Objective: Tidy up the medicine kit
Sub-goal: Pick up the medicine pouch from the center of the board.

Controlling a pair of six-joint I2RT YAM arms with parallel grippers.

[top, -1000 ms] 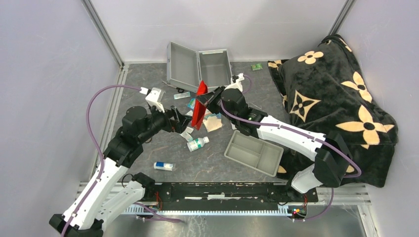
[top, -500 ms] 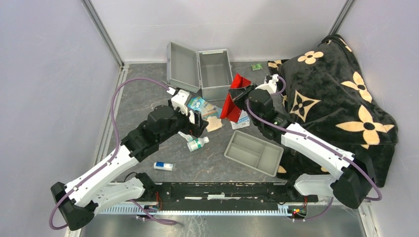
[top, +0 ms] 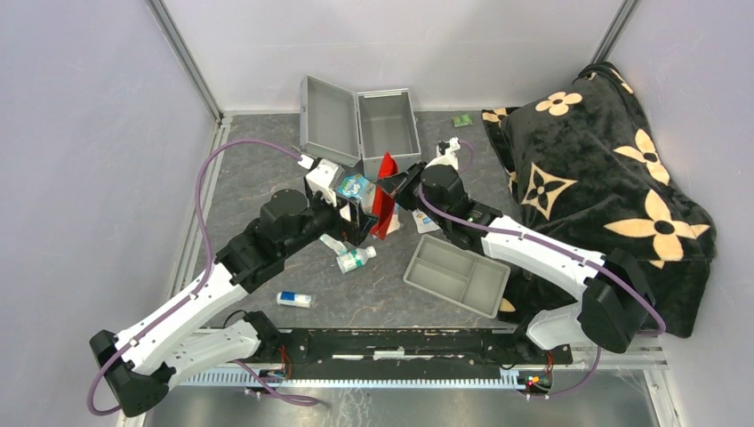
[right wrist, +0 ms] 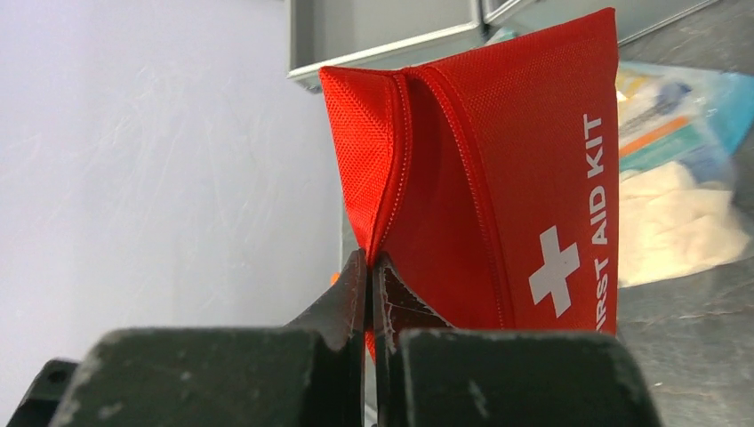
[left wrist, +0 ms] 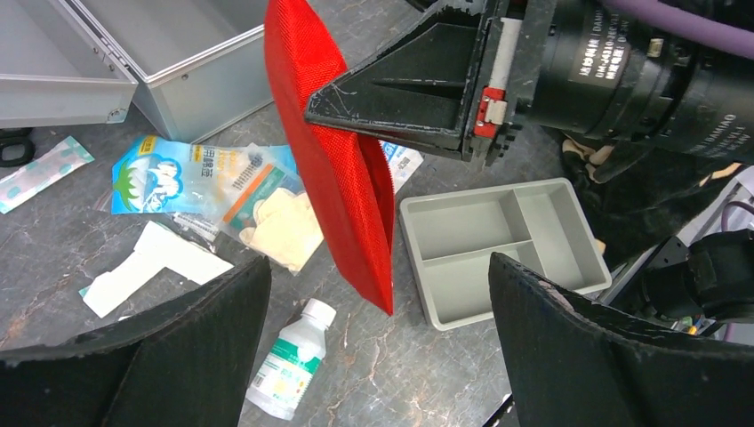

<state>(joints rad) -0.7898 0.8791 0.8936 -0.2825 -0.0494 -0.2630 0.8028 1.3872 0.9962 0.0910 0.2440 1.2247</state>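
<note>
The medicine kit [top: 360,124], a silver-grey metal case, lies open at the back of the table with its lid flat to the left; its tub [left wrist: 178,44] looks bare inside. My right gripper [right wrist: 369,267] is shut on the edge of a red first-aid pouch [right wrist: 498,178] by its zipper, and holds it hanging above the table in front of the case [top: 385,196]. My left gripper [left wrist: 378,294] stands wide open just under and beside the pouch's lower corner [left wrist: 342,178], holding nothing.
A white bottle [left wrist: 289,360], a blue packet [left wrist: 196,173], pale gloves [left wrist: 276,227] and white paper [left wrist: 151,262] lie under the pouch. A grey divided tray [top: 458,274] sits to the right, a small box [top: 294,299] near the front, a black flowered blanket [top: 605,187] far right.
The right gripper swung the pouch right toward the case's corner, then back left to the middle. The left arm reached forward to the centre and has stayed there, open.
</note>
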